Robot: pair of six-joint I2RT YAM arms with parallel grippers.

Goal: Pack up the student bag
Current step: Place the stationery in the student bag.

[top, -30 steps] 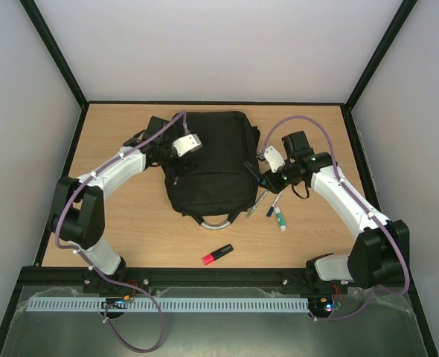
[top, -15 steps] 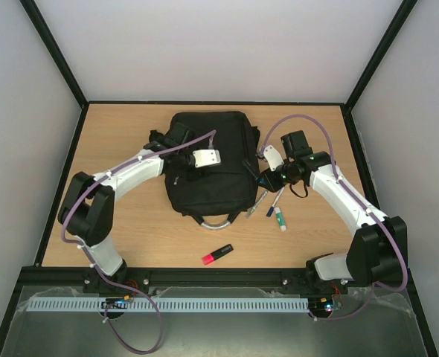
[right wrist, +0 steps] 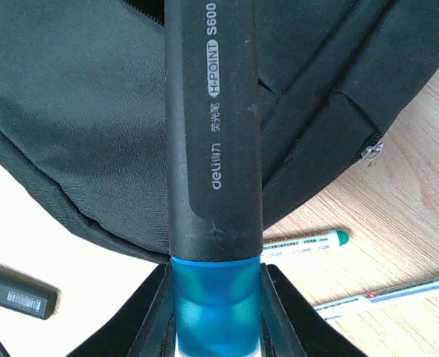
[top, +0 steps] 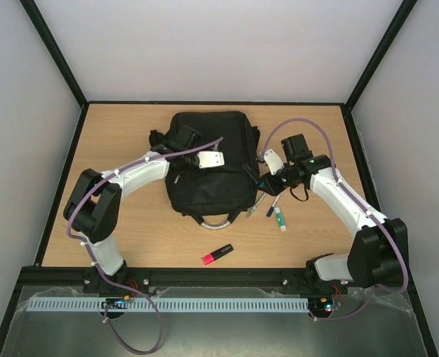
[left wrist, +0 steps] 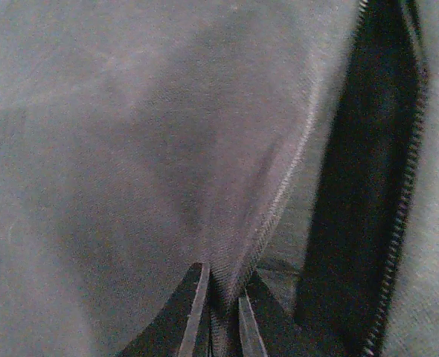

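Student bag (top: 212,190) lies flat on the wooden tabletop (top: 130,223), in the far middle of the surface between the two arms, with its grey handle (top: 218,220) turned toward the near edge. The left arm reaches over the bag from the left. In its wrist view the left end effector (left wrist: 219,323) is pinched shut on a raised fold of the bag's dark fabric. The fingertips sit close together at the base of the ridge, which runs up and away from them. Just to the right of that fold a zip opening (left wrist: 368,186) gapes as a dark slot edged with zip teeth. The right arm comes in from the right side, its wrist near the bag's right edge. The right end effector (right wrist: 218,312) grips a black marker (right wrist: 213,134) by its translucent blue end, one finger on each side. The marker's printed barrel points away from the fingers across the bag's side. Beside the bag's near right corner, green-capped pens (right wrist: 301,242) lie loose on the wood, close to the bag but not touching the marker. Nearer the arms' bases, a red and black highlighter (top: 217,254) rests alone on the tabletop, well apart from the bag's handle.
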